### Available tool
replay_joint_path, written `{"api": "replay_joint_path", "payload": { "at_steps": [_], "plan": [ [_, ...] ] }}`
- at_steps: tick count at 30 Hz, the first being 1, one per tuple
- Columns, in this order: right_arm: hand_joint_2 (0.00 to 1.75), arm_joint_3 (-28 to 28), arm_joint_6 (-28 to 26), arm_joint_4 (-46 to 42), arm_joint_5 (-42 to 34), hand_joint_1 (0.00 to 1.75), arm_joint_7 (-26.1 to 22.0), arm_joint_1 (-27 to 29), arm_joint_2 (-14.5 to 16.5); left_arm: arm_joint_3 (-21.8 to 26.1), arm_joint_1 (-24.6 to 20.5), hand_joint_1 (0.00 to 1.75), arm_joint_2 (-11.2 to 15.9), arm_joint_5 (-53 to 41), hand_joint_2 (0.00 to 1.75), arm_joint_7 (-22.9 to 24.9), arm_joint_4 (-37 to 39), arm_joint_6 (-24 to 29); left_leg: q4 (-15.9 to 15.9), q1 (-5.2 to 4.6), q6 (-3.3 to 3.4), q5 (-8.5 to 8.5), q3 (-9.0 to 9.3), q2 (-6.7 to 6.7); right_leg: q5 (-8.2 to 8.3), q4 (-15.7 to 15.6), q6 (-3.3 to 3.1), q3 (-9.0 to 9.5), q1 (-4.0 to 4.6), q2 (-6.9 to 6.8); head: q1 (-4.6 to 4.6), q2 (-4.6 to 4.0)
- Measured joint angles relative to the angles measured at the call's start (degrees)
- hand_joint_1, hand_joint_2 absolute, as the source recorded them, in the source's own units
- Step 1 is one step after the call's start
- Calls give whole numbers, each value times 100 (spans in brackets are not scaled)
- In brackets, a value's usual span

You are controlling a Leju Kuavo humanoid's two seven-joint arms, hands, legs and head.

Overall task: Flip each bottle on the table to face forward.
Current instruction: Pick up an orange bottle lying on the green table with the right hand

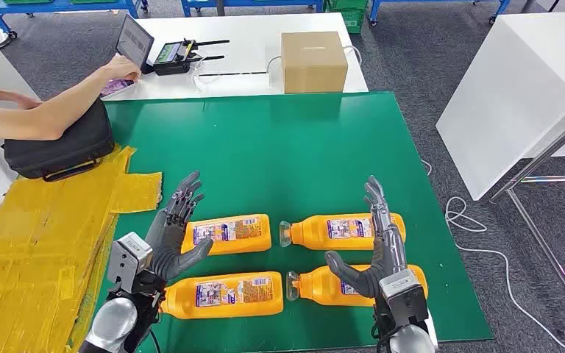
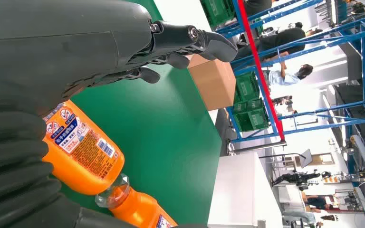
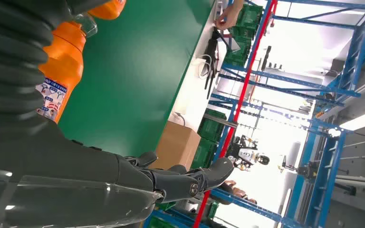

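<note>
Currently four orange bottles lie on their sides on the green table (image 1: 301, 147), in two rows of two, printed labels turned up in the head view. Far left bottle (image 1: 232, 234) and near left bottle (image 1: 224, 294) lie with caps hidden toward the left hand. Far right bottle (image 1: 342, 230) and near right bottle (image 1: 324, 285) show clear caps pointing toward the middle of the table, just beside the left pair's bases.

Left hand (image 1: 173, 235): fingers spread wide, holding nothing, hovering over the left ends of the left bottles; contact cannot be told. Right hand (image 1: 379, 254): also spread wide and empty, over the right pair, thumb across the near right bottle.

Progress, as a judgement: all labels already show upward, so the flipping looks either finished or not needed on these faces. Whether this counts as "forward" cannot be settled from the frames. No bottle is in a grasp now.

Materials: bottles are smooth rounded plastic, orange, with glossy paper-like labels carrying a barcode and small icons, and a ribbed transparent cap. They should not roll easily on their broad, flattened sides. Table cover is matte green, flat. Behind it stands a brown cardboard box (image 1: 313, 61) on a white table (image 1: 250, 44). To the left are a black case (image 1: 59, 151), yellow taped sheeting (image 1: 37, 235) and a person's arm (image 1: 37, 114).
</note>
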Motion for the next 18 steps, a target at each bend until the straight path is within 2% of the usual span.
{"api": "replay_joint_path", "payload": {
  "at_steps": [18],
  "plan": [
    [175, 1, 0, 0, -1, 0, 0, 0, 0, 0, 0, 0, 0, 0, 175, 0, 0, 0, 0, 0, 0, 0, 0, 0, 0, 0, 0, 0, 0, 0, 0, 0]
  ]
}}
